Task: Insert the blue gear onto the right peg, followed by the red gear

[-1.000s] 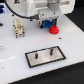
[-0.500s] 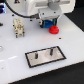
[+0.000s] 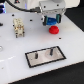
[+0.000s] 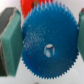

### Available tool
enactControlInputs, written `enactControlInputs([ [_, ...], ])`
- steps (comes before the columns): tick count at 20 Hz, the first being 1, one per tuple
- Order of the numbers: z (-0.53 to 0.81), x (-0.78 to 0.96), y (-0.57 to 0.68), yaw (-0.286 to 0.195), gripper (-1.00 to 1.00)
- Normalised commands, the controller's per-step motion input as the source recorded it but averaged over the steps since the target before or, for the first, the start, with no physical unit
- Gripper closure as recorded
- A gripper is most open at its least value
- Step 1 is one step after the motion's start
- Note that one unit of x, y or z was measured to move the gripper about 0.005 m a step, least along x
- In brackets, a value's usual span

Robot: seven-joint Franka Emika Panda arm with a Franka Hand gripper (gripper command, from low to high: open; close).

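The claw (image 3: 52,21) is clenched on the blue gear (image 4: 47,44), holding it off the worktop (image 3: 70,42) near the top of the exterior view. In the wrist view the gear fills most of the picture, face on, its toothed rim pinched between two green pads (image 4: 11,40), with the centre hole clearly open. In the exterior view only a patch of blue (image 3: 53,21) shows between the claw's fingers.

The red gear (image 3: 53,31) lies flat on the worktop just under the claw; whether the blue gear touches it is hard to tell at this blur. A sliver of red (image 4: 27,4) also shows past the blue gear's rim in the wrist view.

The white plate (image 3: 47,56) with its black border sits well apart from the claw, toward the bottom of the exterior view. The right peg (image 3: 51,50) stands upright on it, bare, with the shorter pin (image 3: 37,55) to the exterior view's left of it.

A small pale block (image 3: 18,27) stands on the worktop at the exterior view's left.
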Motion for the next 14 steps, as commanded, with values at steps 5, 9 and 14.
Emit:
enactControlInputs([
  [5, 0.52, 0.82, -0.15, 0.000, 1.00],
  [9, 0.48, 0.84, -0.18, 0.000, 1.00],
  [14, 0.39, 0.89, -0.17, 0.000, 1.00],
])
